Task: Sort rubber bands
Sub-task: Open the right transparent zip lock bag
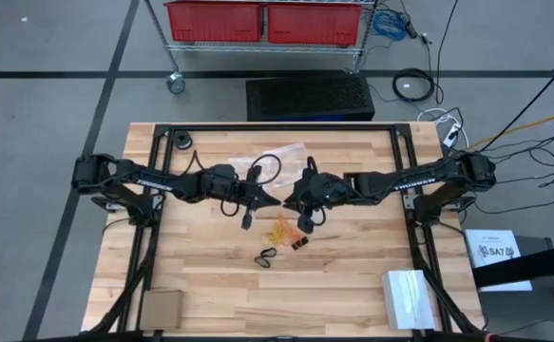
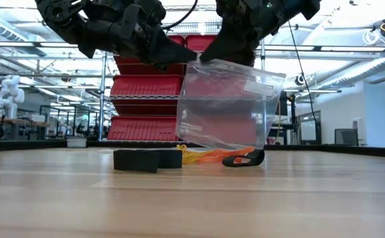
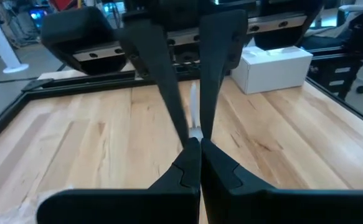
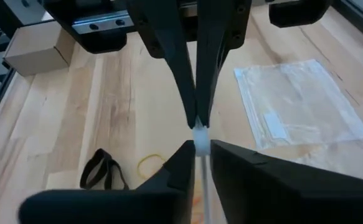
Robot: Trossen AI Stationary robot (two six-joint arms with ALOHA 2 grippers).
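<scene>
While my left pincer and right pincer are both pinching the clear bag's top edge, meeting tip to tip, the bands are lying directly below, nearer my right.

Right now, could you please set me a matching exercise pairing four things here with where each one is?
Things:
1. hanging bag
2. white box
3. cardboard box
4. orange bands

Places:
A. table corner on the left arm's side
B. pinched by left gripper and right gripper
C. lying mid-table
D. table corner on the right arm's side

Pairs: 1-B; 2-D; 3-A; 4-C
</scene>
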